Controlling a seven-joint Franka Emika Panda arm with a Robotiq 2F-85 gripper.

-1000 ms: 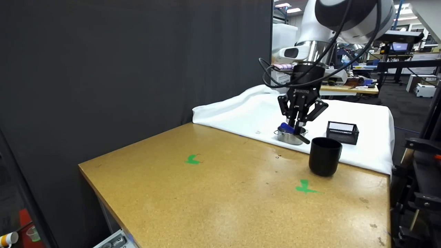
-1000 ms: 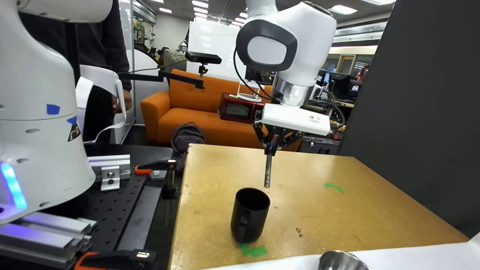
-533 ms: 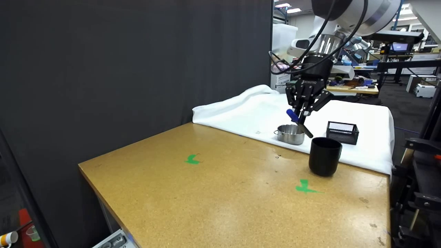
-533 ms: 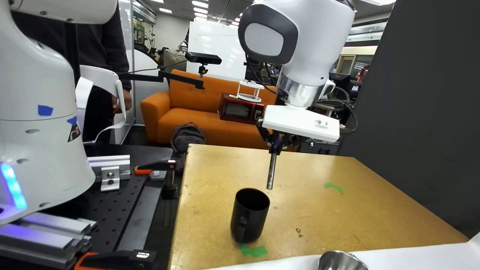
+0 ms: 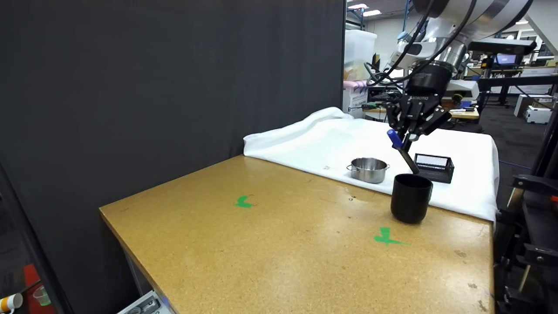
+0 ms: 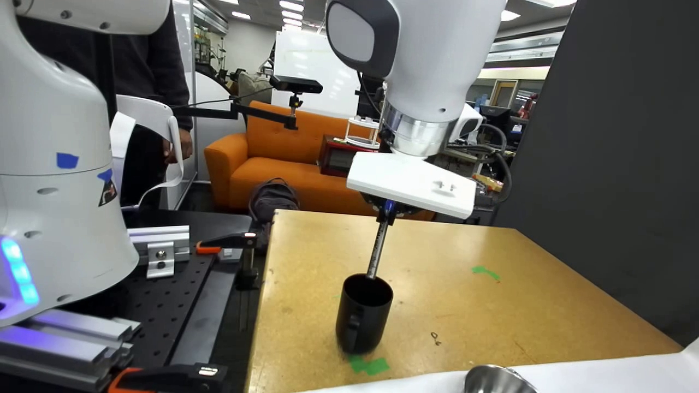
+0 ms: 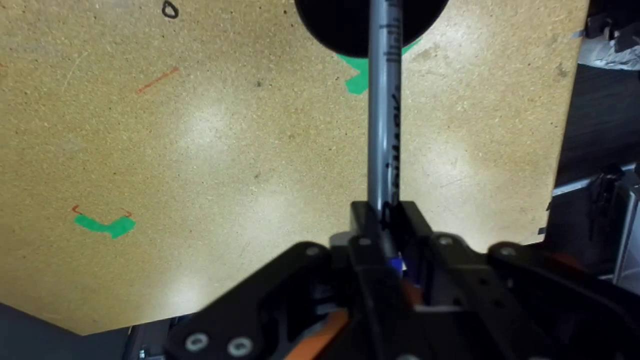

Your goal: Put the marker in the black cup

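One claw [image 7: 387, 212] clamped on the marker [image 7: 384, 125], jaws parted only by its barrel. Marker tilted, blue end up, low end by the rim of the black cup [image 6: 368, 316] on the counter [image 6: 464, 305]; can't tell if inside.

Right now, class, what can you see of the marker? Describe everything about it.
The marker is slim and straight, its smooth grey barrel, seemingly plastic, carrying dark lettering, with one blue end. It is clamped in the gripper, tilted, blue end up. Its grey end points down at the mouth of the black cup; whether it touches the rim is unclear.
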